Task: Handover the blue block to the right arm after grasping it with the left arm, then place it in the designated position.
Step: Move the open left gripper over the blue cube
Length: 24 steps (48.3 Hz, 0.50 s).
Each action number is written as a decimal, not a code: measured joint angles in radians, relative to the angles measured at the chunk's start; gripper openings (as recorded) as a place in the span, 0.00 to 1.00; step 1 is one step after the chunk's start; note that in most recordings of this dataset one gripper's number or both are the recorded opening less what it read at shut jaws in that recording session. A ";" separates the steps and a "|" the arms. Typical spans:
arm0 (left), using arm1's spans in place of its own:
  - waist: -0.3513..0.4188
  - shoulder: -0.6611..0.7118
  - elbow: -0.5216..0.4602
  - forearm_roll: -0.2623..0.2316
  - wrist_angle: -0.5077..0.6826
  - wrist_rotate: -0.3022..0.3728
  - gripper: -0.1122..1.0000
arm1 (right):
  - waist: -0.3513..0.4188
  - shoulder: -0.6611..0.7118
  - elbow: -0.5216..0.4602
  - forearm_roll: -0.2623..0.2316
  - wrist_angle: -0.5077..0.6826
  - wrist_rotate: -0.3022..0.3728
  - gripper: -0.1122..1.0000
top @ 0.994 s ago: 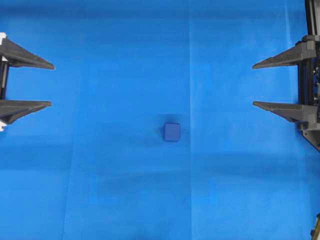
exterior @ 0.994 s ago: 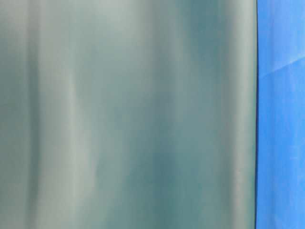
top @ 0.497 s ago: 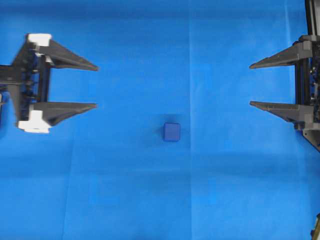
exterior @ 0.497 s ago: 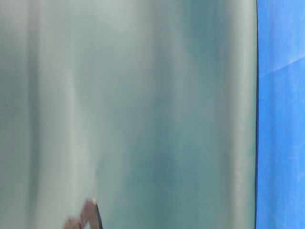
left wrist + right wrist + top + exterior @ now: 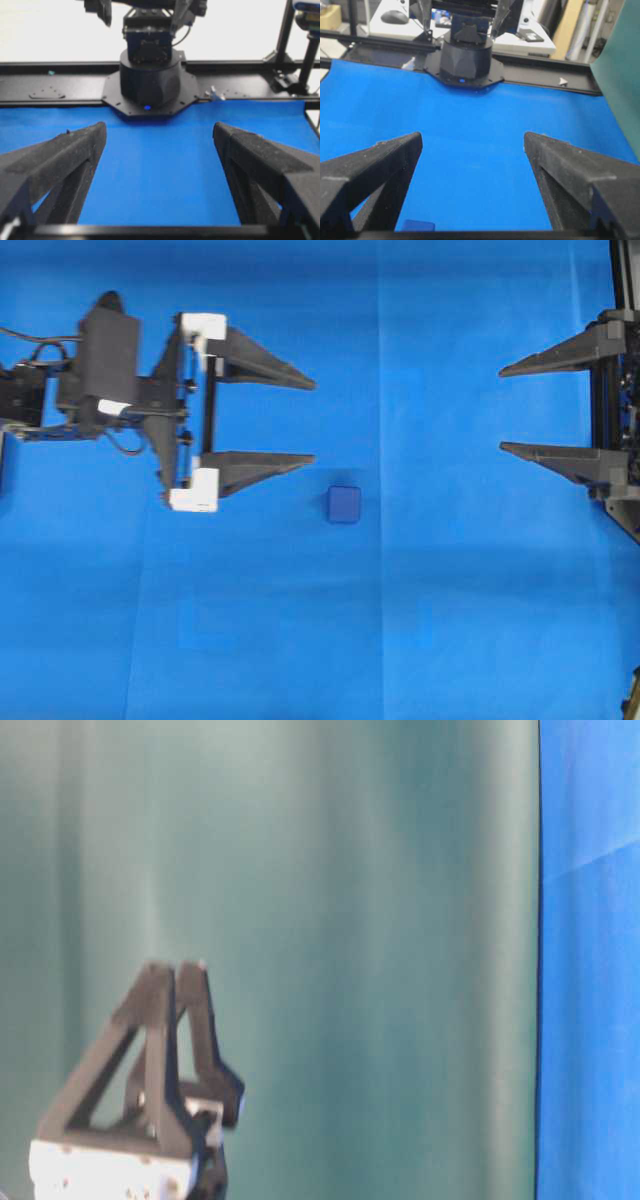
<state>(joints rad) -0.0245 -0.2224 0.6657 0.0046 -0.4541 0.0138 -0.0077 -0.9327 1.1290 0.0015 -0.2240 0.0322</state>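
The left gripper [image 5: 313,420] has its two pointed black fingers spread wide apart with nothing between them, white blocks at their bases, tips pointing toward the middle of the bench. Just beyond the lower fingertip, not touching it, the blue block [image 5: 343,504] sits on the bright blue cloth [image 5: 420,620] covering the bench. Well apart on the opposite side, the right gripper [image 5: 501,410] also has its fingers spread apart and holds nothing, tips facing the left gripper. In the right wrist view, a corner of the blue block [image 5: 418,225] peeks in at the bottom edge.
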 measured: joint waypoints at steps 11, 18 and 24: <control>0.005 0.069 -0.072 -0.002 0.034 -0.003 0.93 | 0.000 0.002 -0.002 0.000 0.000 0.000 0.96; 0.011 0.084 -0.089 0.000 0.063 -0.002 0.93 | 0.000 0.002 -0.002 0.000 0.000 0.000 0.96; 0.011 0.086 -0.094 -0.002 0.092 -0.003 0.93 | 0.000 0.000 -0.002 0.000 0.000 0.000 0.96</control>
<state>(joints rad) -0.0138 -0.1365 0.5722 0.0031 -0.3620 0.0107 -0.0077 -0.9327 1.1275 0.0015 -0.2240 0.0322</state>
